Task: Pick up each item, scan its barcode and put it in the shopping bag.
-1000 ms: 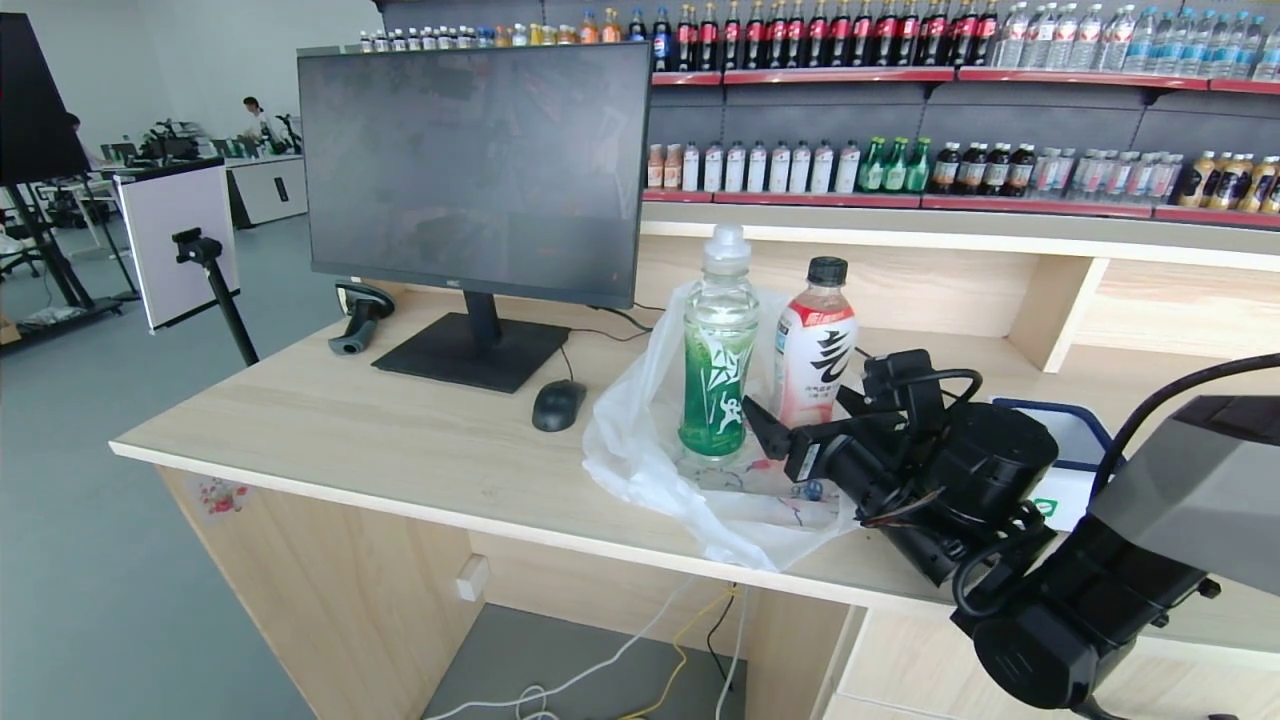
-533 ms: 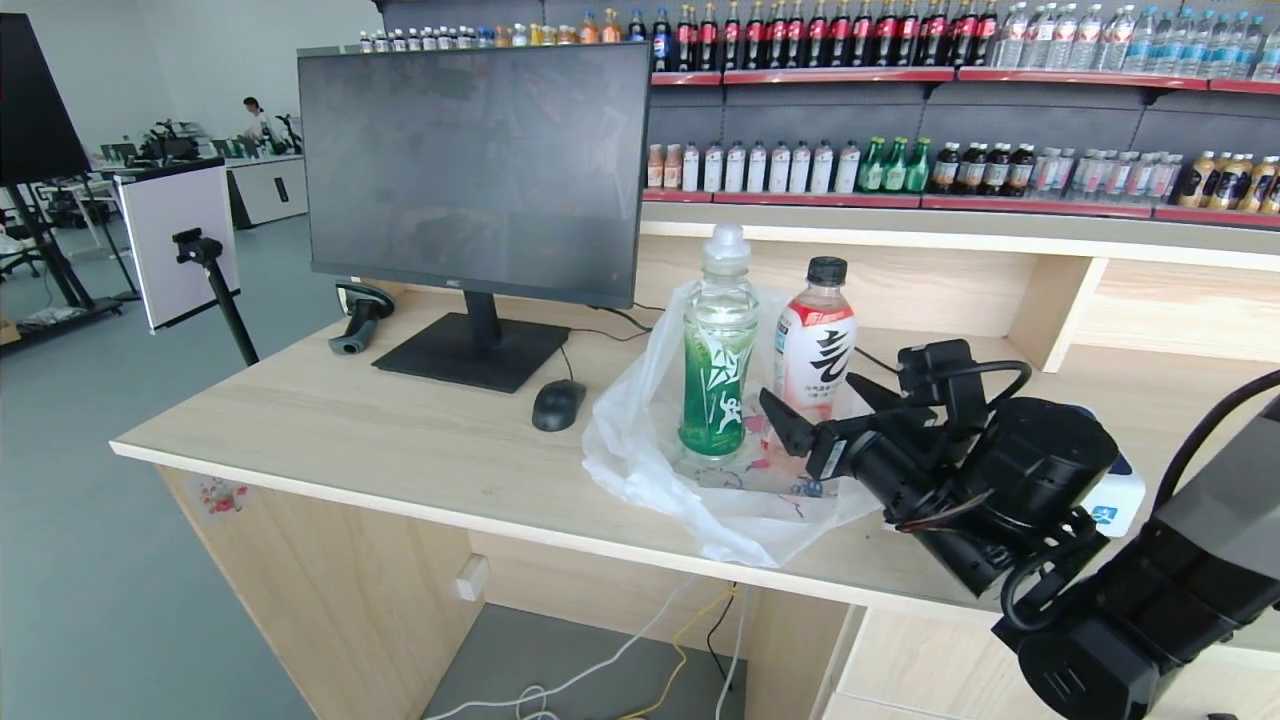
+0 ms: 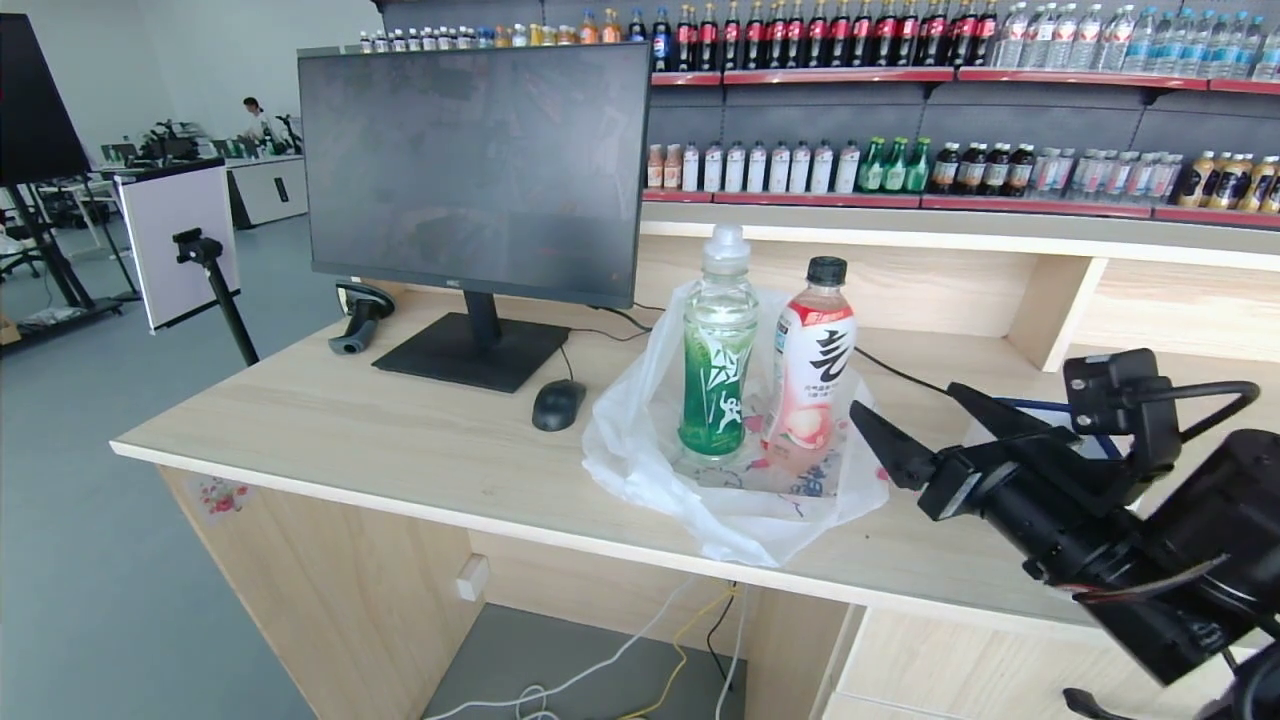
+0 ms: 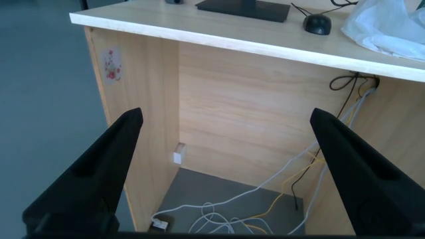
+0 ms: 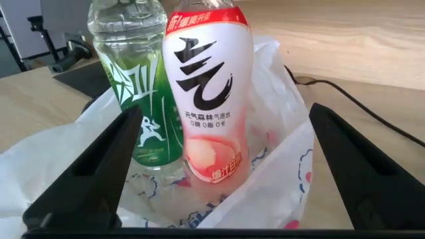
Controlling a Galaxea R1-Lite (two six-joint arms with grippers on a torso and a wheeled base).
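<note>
Left gripper (image 4: pixel 226 116): your fingers are spread wide with nothing between them; it sits below the counter top, facing the wooden front panel and the loose cables on the floor
Barcode scanner (image 3: pixel 358 318): you'll find it on the counter (image 3: pixel 400 430) at the far left, just beside the monitor's corner
Monitor (image 3: pixel 475 170): dark screen, upright on its stand
Mouse (image 3: pixel 557 404): near the stand's foot, between the stand and the bag
Shopping bag (image 3: pixel 630 450): white plastic, spread open on the counter near its front edge
Green-labelled bottle (image 3: pixel 717 350): upright in the bag, clear cap, on the left
Pink-labelled bottle (image 3: pixel 812 370): upright in the bag, black cap, close beside the green one on its right
Right gripper (image 3: pixel 908 402): your fingers are wide apart and empty; it hangs just right of the bag, pointed at the pink-labelled bottle, apart from it
</note>
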